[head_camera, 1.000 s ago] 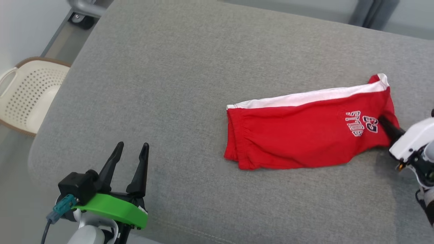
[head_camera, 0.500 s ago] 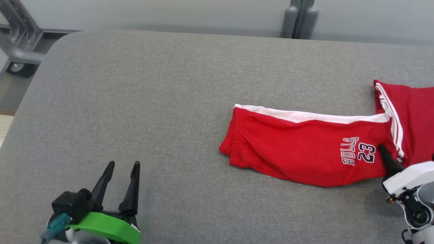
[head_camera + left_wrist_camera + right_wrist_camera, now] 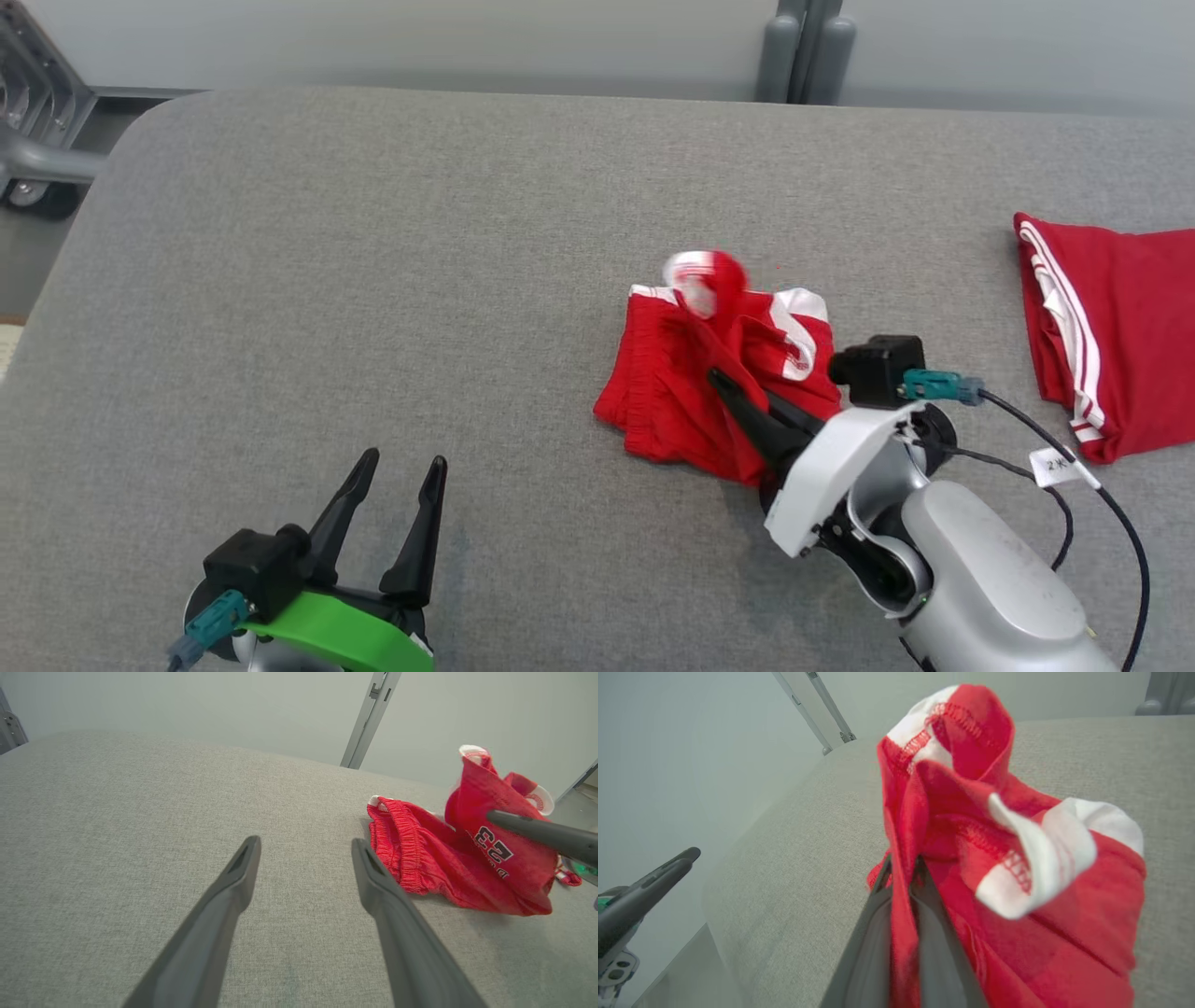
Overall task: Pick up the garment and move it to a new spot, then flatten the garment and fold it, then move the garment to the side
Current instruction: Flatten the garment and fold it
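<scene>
The garment, red shorts with white side stripes, lies bunched up in the middle of the grey padded table. My right gripper is shut on a fold of its cloth, and the leg end is lifted and flopped over toward the waistband. In the right wrist view the red fabric runs pinched between the fingers of that gripper. My left gripper stands open near the table's front left, well apart from the shorts. In the left wrist view the left gripper has nothing between its fingers, and the shorts lie to the right.
A second red garment with white stripes lies at the table's right edge. A metal cart frame stands past the far left corner and a grey post behind the far edge. My right arm's cable trails over the table.
The head camera shifted early on. Since half a second ago my right gripper has carried the shorts' leg end leftward, bunching the flat shorts. The left gripper has edged slightly right.
</scene>
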Available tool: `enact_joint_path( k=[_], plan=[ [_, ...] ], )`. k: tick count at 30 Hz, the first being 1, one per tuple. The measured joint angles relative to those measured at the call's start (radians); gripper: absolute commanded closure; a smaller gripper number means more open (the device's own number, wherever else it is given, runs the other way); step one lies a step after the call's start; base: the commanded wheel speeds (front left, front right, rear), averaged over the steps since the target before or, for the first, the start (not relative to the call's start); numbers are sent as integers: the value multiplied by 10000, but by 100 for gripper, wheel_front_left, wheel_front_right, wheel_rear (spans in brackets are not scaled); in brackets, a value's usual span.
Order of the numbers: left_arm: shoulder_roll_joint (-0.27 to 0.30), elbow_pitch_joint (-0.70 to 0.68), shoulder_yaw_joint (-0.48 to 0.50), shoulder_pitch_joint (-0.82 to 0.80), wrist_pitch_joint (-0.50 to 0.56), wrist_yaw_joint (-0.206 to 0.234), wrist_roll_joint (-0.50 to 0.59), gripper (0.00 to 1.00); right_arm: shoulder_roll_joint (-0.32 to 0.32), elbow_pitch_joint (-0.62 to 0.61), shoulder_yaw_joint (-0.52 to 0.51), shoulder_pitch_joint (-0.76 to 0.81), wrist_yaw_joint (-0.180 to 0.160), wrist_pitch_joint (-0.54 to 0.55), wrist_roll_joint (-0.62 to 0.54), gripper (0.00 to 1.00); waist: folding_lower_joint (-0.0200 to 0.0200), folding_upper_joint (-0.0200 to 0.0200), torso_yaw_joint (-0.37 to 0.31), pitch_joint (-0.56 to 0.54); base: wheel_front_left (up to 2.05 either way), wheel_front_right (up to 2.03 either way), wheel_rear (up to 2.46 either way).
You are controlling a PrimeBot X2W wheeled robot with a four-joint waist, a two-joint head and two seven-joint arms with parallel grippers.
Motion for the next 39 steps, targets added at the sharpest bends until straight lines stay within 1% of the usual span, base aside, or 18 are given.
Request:
enact_joint_path(
  k=[2, 5, 9, 12, 15, 16, 17, 18, 19, 21, 22, 24, 27, 32, 33, 35, 37, 39],
  plan=[
    [-12, 0, -56, -54, 0, -56, 29, 0, 150, 205, 165, -303, -40, 10, -286, 100, 0, 0, 135, 72, 0, 0, 0],
    [-44, 0, -94, -165, 0, -65, 52, 0, 307, 594, 132, -716, -460, 88, -541, 100, 0, 0, 360, 204, 0, 0, 0],
    [-40, 42, -42, -240, 0, -67, 54, 0, 353, 1024, 33, -1067, -828, 180, -642, 100, 0, 0, 656, 431, 0, 0, 0],
    [-42, 71, 46, -259, 0, -71, 52, 0, 355, 1400, 169, -1356, -989, 303, -811, 100, 0, 0, 826, 640, 0, 0, 0],
    [-48, 163, 102, -359, 0, -140, 54, 0, 364, 1797, 430, -1615, -989, 407, -957, 100, 0, 0, 963, 814, 0, 0, 0],
    [-56, 201, 104, -403, 0, -142, 54, 0, 372, 1925, 520, -1672, -991, 472, -1018, 87, 0, 0, 1000, 851, 0, 0, 0],
    [-67, 222, 104, -455, 0, -144, 56, 0, 374, 2044, 648, -1732, -988, 537, -1095, 71, 0, 0, 1032, 881, 0, 0, 0],
    [-81, 226, 104, -487, 0, -144, 65, 0, 378, 2096, 767, -1767, -984, 564, -1166, 46, 0, 0, 1056, 902, 0, 0, 0],
    [-84, 242, 111, -516, 0, -144, 79, 0, 387, 2130, 882, -1805, -974, 579, -1198, 0, 0, 0, 1070, 914, 0, 0, 0],
    [-90, 263, 184, -554, 0, -144, 92, 0, 405, 2238, 1120, -1889, -920, 627, -1264, 0, 0, 0, 1065, 905, 0, 0, 0],
    [-88, 276, 245, -554, 0, -144, 92, 0, 403, 2270, 1266, -1947, -805, 700, -1313, 0, 0, 0, 1047, 887, 0, 0, 0],
    [-84, 334, 291, -553, 0, -144, 92, 0, 466, 2207, 1352, -1986, -775, 679, -1335, 0, 0, 0, 999, 831, 0, 0, 0],
    [-82, 493, 497, -542, 0, -144, 92, 0, 477, 1641, 1346, -1997, -621, 334, -1323, 0, 1, 0, 865, 678, 0, 0, 0],
    [-90, 560, 642, -430, 0, -140, 90, 0, 334, 1022, 1183, -1659, -535, 192, -1120, 0, 1, 0, 680, 419, 0, 0, 0],
    [-96, 593, 644, -396, 0, -140, 90, 0, 240, 982, 1095, -1399, -560, 171, -1104, 0, 1, 0, 640, 368, 0, 0, 0],
    [-115, 593, 679, -322, 0, -138, 90, 0, -38, 968, 675, -719, -771, 44, -876, 0, 1, 0, 560, 268, 0, 0, 0],
    [-125, 579, 788, -216, 0, -128, 90, 0, -337, 995, 236, -93, -1095, -90, -658, 0, 0, 0, 460, 195, 0, 0, 0],
    [-128, 550, 830, -175, 0, -123, 90, 0, -495, 1045, -199, 376, -1402, -244, -502, 0, 1, 0, 357, 144, 0, 0, 0]
  ],
)
